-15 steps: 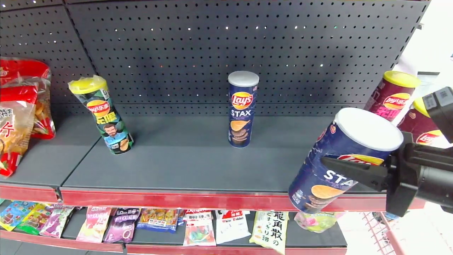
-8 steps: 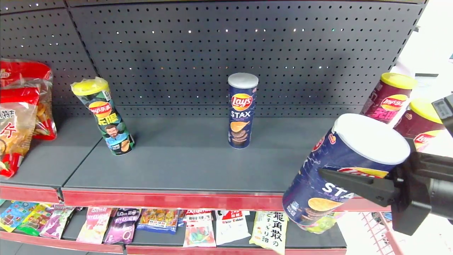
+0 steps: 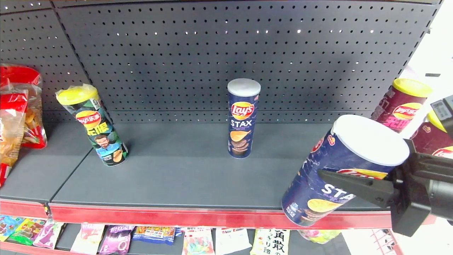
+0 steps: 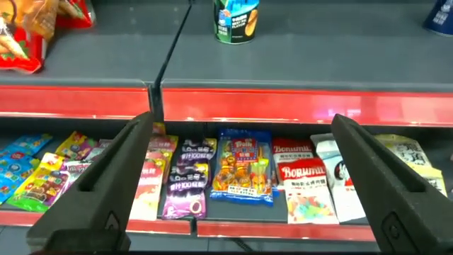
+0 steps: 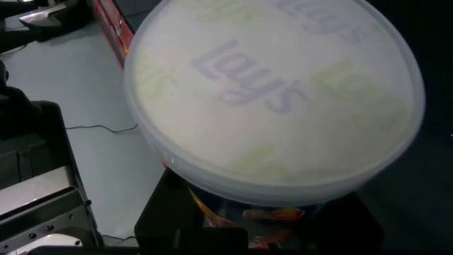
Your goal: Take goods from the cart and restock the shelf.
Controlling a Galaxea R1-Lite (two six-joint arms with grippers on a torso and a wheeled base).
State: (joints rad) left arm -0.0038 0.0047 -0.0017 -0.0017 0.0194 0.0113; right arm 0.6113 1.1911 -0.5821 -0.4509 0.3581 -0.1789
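My right gripper (image 3: 357, 180) is shut on a blue chips can (image 3: 336, 173) with a white lid, tilted, held at the right above the shelf's red front edge (image 3: 212, 214); its lid (image 5: 276, 92) faces the right wrist camera. A second blue chips can (image 3: 242, 118) stands upright mid-shelf. A green-and-black can with a yellow lid (image 3: 92, 125) leans at the left. Two maroon cans (image 3: 403, 104) stand at the far right. My left gripper (image 4: 244, 184) is open, low in front of the shelf's red edge (image 4: 283, 106), facing the candy bags (image 4: 241, 166) on the lower shelf.
Red snack bags (image 3: 17, 109) fill the shelf's left end. The dark shelf board (image 3: 184, 177) has free room between the cans. A perforated back panel (image 3: 212, 53) closes the rear. A red wire cart corner (image 3: 389, 241) shows at the bottom right.
The head camera has shifted, so the shelf sits lower in the picture. The held blue can stays in my right gripper.
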